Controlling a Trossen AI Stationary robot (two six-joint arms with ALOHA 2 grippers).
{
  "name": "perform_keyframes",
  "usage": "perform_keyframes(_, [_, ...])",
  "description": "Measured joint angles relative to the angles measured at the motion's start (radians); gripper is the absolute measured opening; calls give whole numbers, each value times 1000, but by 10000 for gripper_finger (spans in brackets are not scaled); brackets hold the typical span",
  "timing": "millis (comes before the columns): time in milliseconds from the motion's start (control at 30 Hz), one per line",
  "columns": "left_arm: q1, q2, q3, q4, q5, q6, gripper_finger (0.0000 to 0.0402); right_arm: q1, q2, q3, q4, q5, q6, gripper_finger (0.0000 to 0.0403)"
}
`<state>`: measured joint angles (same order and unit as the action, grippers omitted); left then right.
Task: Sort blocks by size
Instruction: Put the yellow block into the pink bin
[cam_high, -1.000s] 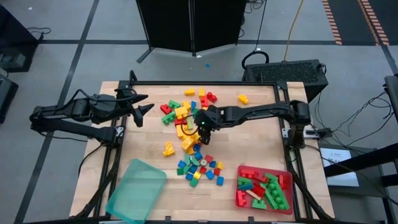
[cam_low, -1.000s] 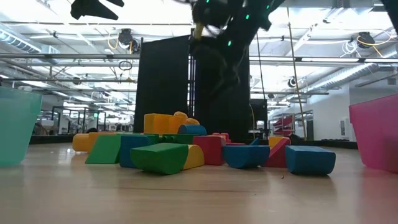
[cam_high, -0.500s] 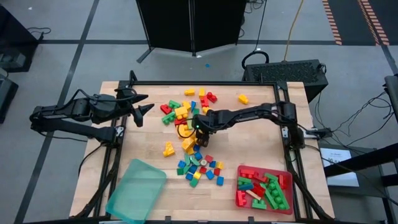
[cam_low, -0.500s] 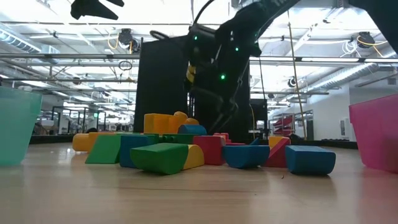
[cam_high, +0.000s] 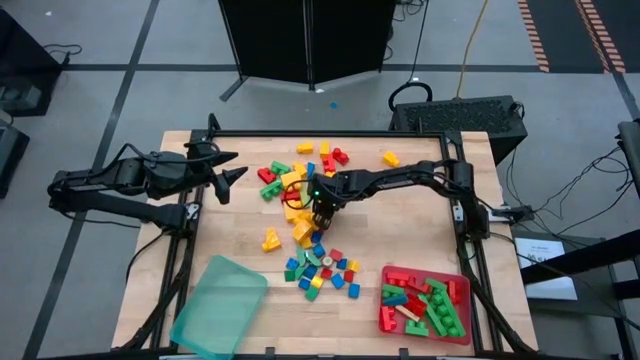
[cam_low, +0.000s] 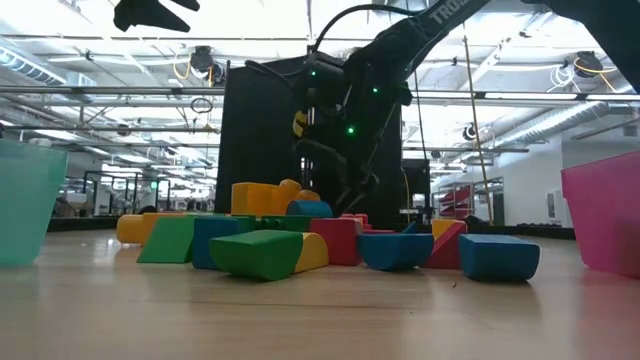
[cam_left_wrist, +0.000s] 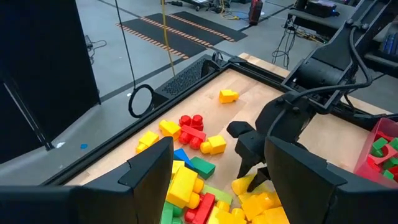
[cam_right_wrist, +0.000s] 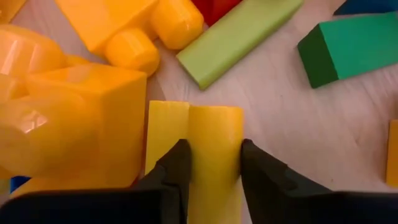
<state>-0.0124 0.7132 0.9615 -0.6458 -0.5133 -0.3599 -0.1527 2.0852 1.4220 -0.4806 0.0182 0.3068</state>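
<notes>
The blocks lie in a loose heap (cam_high: 296, 190) at mid-table, with smaller ones scattered nearer the front (cam_high: 322, 270). My right gripper (cam_high: 320, 213) reaches down into the heap, shut on a yellow block (cam_right_wrist: 214, 146); the low view shows it (cam_low: 345, 195) above the yellow bricks. My left gripper (cam_high: 228, 176) hangs open at the table's left, high above the wood, touching nothing. In its own view, its fingers frame the heap (cam_left_wrist: 186, 186) and the right arm. My right gripper pinches the yellow block by its two long sides (cam_right_wrist: 231, 155), one finger (cam_right_wrist: 177, 171) on each side. The fingers come steeply from above and lie along the block. The block rests on the table beside a larger yellow brick (cam_right_wrist: 87, 118).
A red tray (cam_high: 458, 318) at the front right holds several larger red and green blocks. A translucent teal tray (cam_high: 218, 305) lies at the front left. One yellow block (cam_high: 391, 158) lies apart at the far right. A light green slab (cam_right_wrist: 239, 37) and a green block (cam_right_wrist: 351, 46) lie just past the held block.
My right gripper has come down from above the heap into it, shifting slightly toward the table's left edge. The left arm has kept still.
</notes>
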Motion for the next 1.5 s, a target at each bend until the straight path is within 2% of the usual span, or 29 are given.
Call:
perform_keyframes(300, [0, 0, 0, 0, 0, 0, 255, -1, 3, 67, -55, -22, 20, 83])
perform_keyframes(367, [0, 0, 0, 0, 0, 0, 255, -1, 0, 115, -93, -24, 7, 25])
perform_keyframes(433, [0, 0, 0, 0, 0, 0, 255, -1, 4, 163, -172, -25, -16, 2])
perform_keyframes(633, [0, 0, 0, 0, 0, 1, 255, 3, 0, 307, -339, -21, -58, 2])
perform_keyframes(733, [0, 0, 0, 0, 0, 1, 255, 10, 0, 337, -394, -15, -112, 2])
perform_keyframes(900, [0, 0, 0, 0, 0, 2, 255, 1, 14, 337, -420, -54, -164, 52])
perform_keyframes(1133, [0, 0, 0, -3, 0, 3, 255, -31, 45, 338, -330, -46, -191, 195])
perform_keyframes(1233, [0, 0, 0, -5, 0, 3, 255, -38, 66, 338, -356, -49, -186, 245])
perform_keyframes(1333, [1, 0, 0, -12, 1, 2, 255, -37, 87, 338, -373, -50, -191, 270])
perform_keyframes(1500, [2, 0, 0, -25, 3, -1, 255, -36, 130, 338, -368, -51, -196, 265])
